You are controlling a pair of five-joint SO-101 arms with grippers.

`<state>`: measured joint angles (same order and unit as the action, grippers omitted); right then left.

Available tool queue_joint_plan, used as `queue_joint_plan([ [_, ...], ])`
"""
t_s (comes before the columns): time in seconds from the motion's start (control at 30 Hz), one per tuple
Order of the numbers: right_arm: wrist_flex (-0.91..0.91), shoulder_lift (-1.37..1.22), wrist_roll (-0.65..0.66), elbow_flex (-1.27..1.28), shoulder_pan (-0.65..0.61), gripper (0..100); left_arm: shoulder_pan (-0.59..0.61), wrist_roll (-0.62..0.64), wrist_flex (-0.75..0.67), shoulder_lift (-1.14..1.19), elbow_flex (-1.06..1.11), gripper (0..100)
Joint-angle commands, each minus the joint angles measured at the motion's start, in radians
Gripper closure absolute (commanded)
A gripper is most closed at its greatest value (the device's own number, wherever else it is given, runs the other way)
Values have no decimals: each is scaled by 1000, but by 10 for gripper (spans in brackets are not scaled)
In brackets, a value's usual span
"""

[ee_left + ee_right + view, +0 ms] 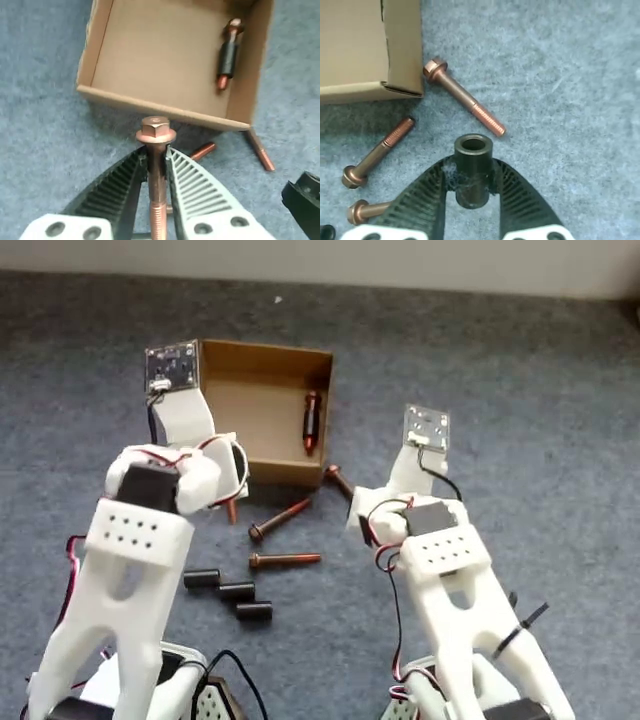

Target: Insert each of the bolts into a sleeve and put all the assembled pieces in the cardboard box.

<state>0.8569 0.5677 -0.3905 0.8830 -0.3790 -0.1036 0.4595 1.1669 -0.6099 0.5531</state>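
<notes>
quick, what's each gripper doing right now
Left gripper: shut on a copper bolt, held below its head.
Right gripper: shut on a black sleeve, bore facing the camera.

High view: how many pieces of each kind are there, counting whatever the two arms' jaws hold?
Cardboard box: 1
Bolt-in-sleeve piece, lying in the box: 1
Bare bolts: 4, three loose, one in the left jaws
Bare sleeves: 4, three loose, one in the right jaws
Total: 10
</notes>
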Motion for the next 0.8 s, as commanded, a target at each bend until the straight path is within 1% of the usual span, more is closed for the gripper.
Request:
queue_joint_plan([
  [0.0, 28, 142, 54, 2, -44, 993, -12, -52, 5, -122, -1, 995],
  [0.17, 39, 361, 66, 68, -117, 993, -12, -121, 3, -297, 99, 995],
  [0.27, 39, 464, 68, 104, -157, 993, -12, -133, 2, -430, 160, 995],
  [0.33, 39, 522, 81, 119, -186, 994, -12, -133, -23, -521, 200, 995],
  [0.43, 28, 601, 143, 139, -234, 994, -12, -132, -92, -654, 282, 995],
  [0.53, -47, 677, 183, 203, -255, 994, -12, -127, -172, -788, 375, 995],
  [0.7, -223, 800, 275, 367, -259, 994, -12, -127, -311, -1026, 522, 995],
  [0.77, -277, 852, 313, 427, -288, 994, -12, -126, -354, -1119, 570, 995],
])
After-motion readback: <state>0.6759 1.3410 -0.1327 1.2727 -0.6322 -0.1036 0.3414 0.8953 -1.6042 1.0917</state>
